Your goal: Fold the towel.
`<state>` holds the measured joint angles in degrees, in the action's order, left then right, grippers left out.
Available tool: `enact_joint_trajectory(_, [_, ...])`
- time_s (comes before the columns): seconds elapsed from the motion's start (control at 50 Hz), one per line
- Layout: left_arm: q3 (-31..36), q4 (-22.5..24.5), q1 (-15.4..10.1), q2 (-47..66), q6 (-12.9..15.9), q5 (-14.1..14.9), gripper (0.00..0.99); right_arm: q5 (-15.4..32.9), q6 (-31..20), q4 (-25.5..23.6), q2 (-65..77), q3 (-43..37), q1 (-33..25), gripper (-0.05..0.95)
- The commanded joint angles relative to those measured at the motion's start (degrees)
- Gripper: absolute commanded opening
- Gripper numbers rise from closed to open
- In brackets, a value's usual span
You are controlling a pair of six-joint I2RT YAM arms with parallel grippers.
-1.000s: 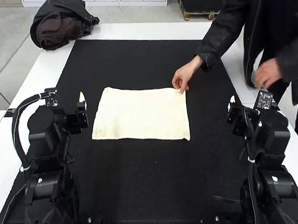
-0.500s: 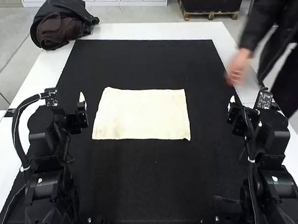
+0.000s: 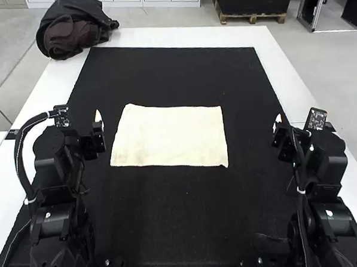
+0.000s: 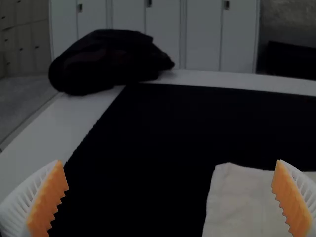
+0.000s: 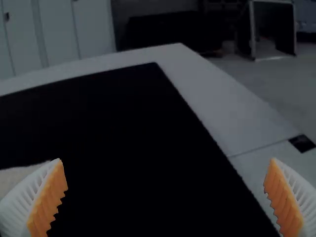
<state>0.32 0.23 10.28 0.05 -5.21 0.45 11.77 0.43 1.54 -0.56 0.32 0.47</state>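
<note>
The towel (image 3: 172, 137) lies flat on the black mat (image 3: 183, 217), between your left claw (image 4: 169, 160) and right claw (image 5: 166, 159), probably so you can reach either side. Both are spread and empty, held clear of it, seemingly leaving you room to choose an edge.

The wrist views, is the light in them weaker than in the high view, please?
Yes: high view, bright, the towel pale with clear edges; left wrist view, dim, the dark bundle mostly in black; right wrist view, dim also, the mat almost plain black.
</note>
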Motion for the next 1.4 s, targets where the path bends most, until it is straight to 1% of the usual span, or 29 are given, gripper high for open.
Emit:
enact_joint_trajectory(0.0, [-0.23,0.3,0.26,-0.32,0.64,0.52,0.969,-0.7,0.54,0.39,0.47,-0.32,-0.65,0.92])
enact_joint_trajectory(1.38, [-0.23,0.3,0.35,-0.32,0.64,0.52,0.969,-1.66,0.63,0.22,0.47,-0.32,-0.56,0.92])
